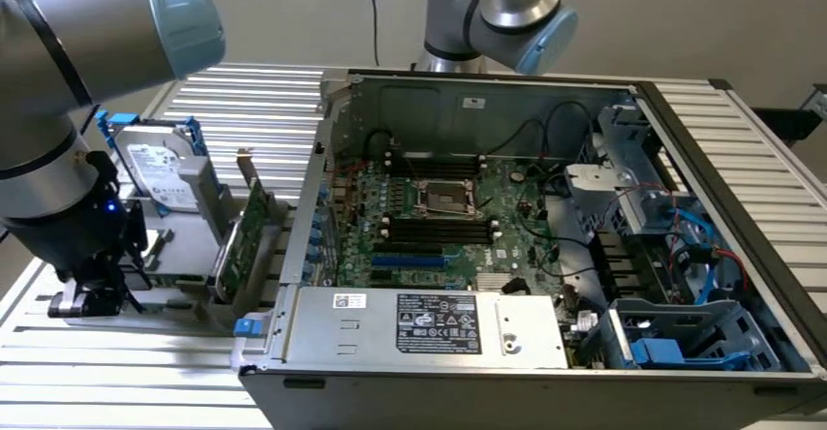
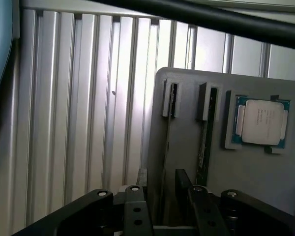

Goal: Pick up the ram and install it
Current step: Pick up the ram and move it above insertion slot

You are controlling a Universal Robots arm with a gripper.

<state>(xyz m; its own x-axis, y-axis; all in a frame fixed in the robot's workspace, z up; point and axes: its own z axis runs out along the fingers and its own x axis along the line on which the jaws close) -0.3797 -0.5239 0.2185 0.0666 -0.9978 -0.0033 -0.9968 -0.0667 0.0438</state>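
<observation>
One ram (image 2: 203, 147) stands on edge in a slot of the grey holder (image 2: 246, 182), and we record a processor (image 2: 262, 122) seated in a pocket of the same holder. We find the gripper (image 2: 162, 178) spread and empty, low over the holder, with the ram in the gap between the fingers. We note the open computer case (image 1: 543, 207) on the slatted table (image 1: 130, 377), towards the exterior view's right of the gripper.

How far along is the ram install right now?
Nothing looks done: the ram stands on edge in the gray holder. In hand: the pincer, open and empty, hovers close by. Left: pickup and seating in the motherboard's black slots, which look empty.
</observation>
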